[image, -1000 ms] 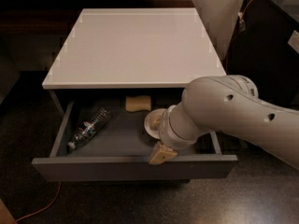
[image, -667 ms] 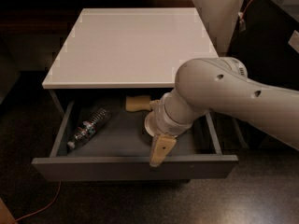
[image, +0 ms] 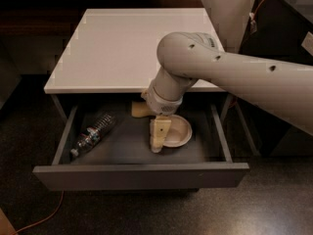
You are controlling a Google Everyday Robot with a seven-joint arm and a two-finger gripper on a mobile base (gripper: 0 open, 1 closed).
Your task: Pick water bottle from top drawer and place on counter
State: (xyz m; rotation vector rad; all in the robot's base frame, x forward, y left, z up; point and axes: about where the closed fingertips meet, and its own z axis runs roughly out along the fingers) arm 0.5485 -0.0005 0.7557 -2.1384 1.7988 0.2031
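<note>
Bottle (image: 93,133): lies on its side on the floor of the open drawer (image: 142,176), in the left part. It is well to the left of the gripper (image: 159,133) as the camera sees it, at about the same depth, and the two are not touching. Bare drawer floor lies between them.

Bottle axis: diagonal. One end is near the front-left corner of the drawer and the other points back and toward the gripper's side. The narrow end, probably the cap, seems to be the front-left one, but the clear plastic blurs into the dark floor, so this is not certain. A dark band shows around the middle.

Gripper: down inside the drawer, pointing at the floor, and carrying nothing. It is open, though it shows only as a single pale beige piece below the wrist.

Bowl (image: 180,132): just right of the gripper, and its left rim is overlapped by it. I cannot tell whether they touch.

Beige block (image: 138,109): behind and slightly left of the gripper, partly under the counter edge.

Counter (image: 122,48): above and behind the gripper. Its right front portion is hidden by the arm (image: 234,77), which comes in from the right and is cut off by the frame edge. The back of the drawer is in shadow under the counter.
</note>
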